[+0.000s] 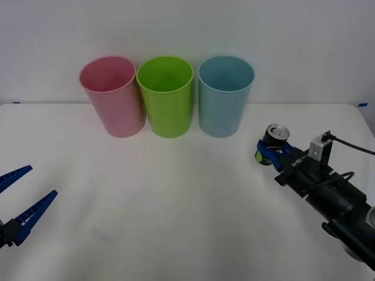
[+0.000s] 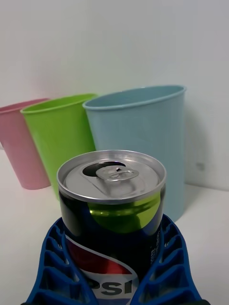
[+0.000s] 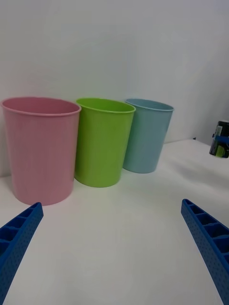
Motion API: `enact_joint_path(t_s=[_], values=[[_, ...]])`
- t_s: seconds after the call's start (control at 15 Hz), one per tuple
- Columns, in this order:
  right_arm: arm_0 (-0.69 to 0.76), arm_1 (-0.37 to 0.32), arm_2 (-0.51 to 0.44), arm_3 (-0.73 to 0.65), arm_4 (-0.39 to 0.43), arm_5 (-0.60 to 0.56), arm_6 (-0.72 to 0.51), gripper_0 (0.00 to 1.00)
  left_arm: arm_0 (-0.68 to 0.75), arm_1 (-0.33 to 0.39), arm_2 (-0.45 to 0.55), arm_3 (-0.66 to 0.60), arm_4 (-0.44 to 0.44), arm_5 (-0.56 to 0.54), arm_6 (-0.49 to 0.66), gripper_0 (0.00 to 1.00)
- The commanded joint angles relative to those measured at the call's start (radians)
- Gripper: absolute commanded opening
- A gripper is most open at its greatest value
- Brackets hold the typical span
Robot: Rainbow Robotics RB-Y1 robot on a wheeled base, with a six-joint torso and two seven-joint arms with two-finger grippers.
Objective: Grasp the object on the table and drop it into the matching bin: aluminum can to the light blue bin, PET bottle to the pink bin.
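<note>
The right hand (image 1: 270, 153) is reaching in from the right side of the white worktop (image 1: 176, 205); its blue ribbed fingers (image 2: 52, 267) are closing on both sides of the can (image 1: 274, 142), so the hand is holding the can; the can is upright, silver top facing up, to the right of the light blue bin (image 1: 225, 96) and a little nearer the robot; the base of the can is clear of the worktop.

In the right wrist view the can (image 2: 112, 214) is sitting between the two fingers, with the red, white and blue label facing the camera; the light blue bin (image 2: 143, 143) is standing directly behind it.

Three bins are standing in a row at the far edge of the worktop: the pink bin (image 1: 112, 96) on the left, the green bin (image 1: 167, 96) in the middle, the light blue bin on the right; neighbouring bins are standing just beside each other.

The left hand (image 1: 20, 202) is hovering well above the left edge of the worktop, well apart from the bins; its fingers (image 3: 207, 238) are spread wide and are holding nothing.
</note>
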Motion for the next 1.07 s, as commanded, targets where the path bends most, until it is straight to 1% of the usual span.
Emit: enact_joint_path(t_s=[0.07,0.33,0.47,0.6,0.87,1.07], values=[[0.015,-0.042,0.009,-0.098,0.000,0.000,-0.103,0.00,0.000,0.000,0.000,0.000,0.000,0.000,0.000,1.00],[0.005,-0.111,0.011,-0.216,0.000,0.020,-0.271,0.00,0.000,0.000,0.000,0.000,0.000,0.000,0.000,1.00],[-0.018,-0.141,0.011,-0.250,0.001,0.042,-0.350,0.00,0.000,0.000,0.000,0.000,0.000,0.000,0.000,1.00],[-0.063,-0.151,0.008,-0.256,0.032,0.051,-0.407,0.00,0.000,0.000,0.000,0.000,0.000,0.000,0.000,1.00],[-0.161,-0.144,0.012,-0.256,0.130,0.098,-0.498,0.00,0.000,0.000,0.000,0.000,0.000,0.000,0.000,1.00],[-0.247,-0.091,0.012,-0.235,0.255,0.121,-0.571,0.00,0.000,0.000,0.000,0.000,0.000,0.000,0.000,1.00]])
